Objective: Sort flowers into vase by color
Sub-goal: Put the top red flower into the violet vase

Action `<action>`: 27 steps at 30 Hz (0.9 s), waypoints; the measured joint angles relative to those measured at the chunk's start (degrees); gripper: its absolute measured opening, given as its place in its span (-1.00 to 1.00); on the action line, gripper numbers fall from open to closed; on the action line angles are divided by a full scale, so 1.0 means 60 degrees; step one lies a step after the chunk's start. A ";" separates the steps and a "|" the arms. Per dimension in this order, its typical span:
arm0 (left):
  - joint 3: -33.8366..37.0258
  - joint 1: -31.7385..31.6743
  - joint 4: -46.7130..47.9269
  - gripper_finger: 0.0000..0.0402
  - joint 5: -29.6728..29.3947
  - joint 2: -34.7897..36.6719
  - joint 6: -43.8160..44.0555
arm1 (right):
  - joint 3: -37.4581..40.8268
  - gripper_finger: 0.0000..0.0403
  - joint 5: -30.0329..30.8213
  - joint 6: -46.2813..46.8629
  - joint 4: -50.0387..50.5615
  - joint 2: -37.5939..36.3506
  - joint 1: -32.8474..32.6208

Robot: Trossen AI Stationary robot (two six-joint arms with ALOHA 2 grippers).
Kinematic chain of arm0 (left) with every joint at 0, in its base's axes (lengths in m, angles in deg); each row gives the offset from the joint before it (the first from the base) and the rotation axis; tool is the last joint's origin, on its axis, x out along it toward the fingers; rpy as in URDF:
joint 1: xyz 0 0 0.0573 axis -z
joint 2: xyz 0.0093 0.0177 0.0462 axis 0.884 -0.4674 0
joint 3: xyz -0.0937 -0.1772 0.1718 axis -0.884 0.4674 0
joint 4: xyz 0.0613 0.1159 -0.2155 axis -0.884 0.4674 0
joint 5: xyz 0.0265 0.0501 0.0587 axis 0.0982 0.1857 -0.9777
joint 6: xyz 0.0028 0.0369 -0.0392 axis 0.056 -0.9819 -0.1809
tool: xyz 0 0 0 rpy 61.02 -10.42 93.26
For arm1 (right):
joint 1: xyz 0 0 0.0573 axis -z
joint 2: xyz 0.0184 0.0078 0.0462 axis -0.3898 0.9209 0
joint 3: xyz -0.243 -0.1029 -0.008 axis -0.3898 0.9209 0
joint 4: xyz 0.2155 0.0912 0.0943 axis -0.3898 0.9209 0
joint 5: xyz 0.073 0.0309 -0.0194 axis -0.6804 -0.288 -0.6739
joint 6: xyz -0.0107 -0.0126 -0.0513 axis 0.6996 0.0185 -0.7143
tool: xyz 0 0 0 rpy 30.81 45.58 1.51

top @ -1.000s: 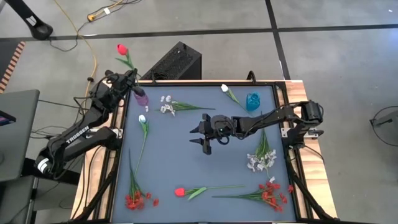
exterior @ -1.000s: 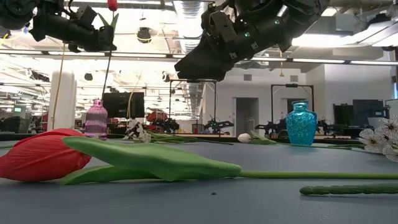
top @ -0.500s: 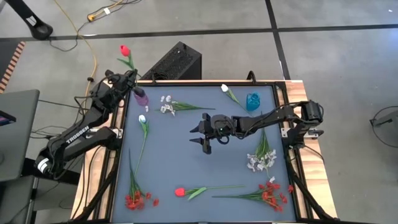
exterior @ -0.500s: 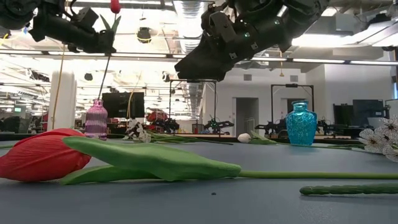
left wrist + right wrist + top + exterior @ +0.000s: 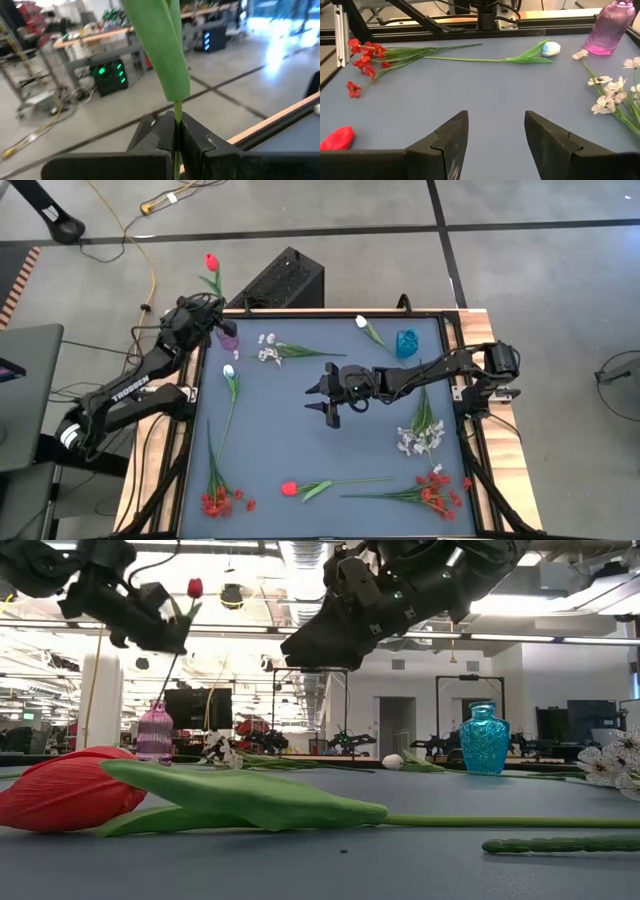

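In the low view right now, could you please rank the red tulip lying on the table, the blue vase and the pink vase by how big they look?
1. Red tulip, though it lies nearest the camera.
2. Blue vase.
3. Pink vase.

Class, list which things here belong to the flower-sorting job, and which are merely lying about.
Job:
- red tulip in left gripper
- pink vase
- blue vase
- white tulip
- red cluster

Lying about:
- black box
- yellow cable

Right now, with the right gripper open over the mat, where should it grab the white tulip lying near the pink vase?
Likely mid-stalk, from straight above. The white tulip lies flat beside the pink vase, its bare stalk free of its leaf. The open right gripper hovers above the mat and should straddle it crosswise.
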 joint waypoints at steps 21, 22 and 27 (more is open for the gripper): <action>-0.0073 0.0164 0.1246 -0.55 -0.0195 -0.0072 -0.0532 | 0.0004 0.10 0.0000 0.0177 0.0985 0.0006 -0.0445; -0.0171 0.0164 0.1641 -0.51 -0.0151 -0.0033 -0.0592 | 0.0004 0.10 0.0000 0.0177 0.1098 0.0006 -0.0445; -0.0928 0.0164 0.4007 -0.38 0.0216 0.0022 -0.0715 | 0.0004 0.10 0.0000 0.0207 0.1637 0.0006 -0.0490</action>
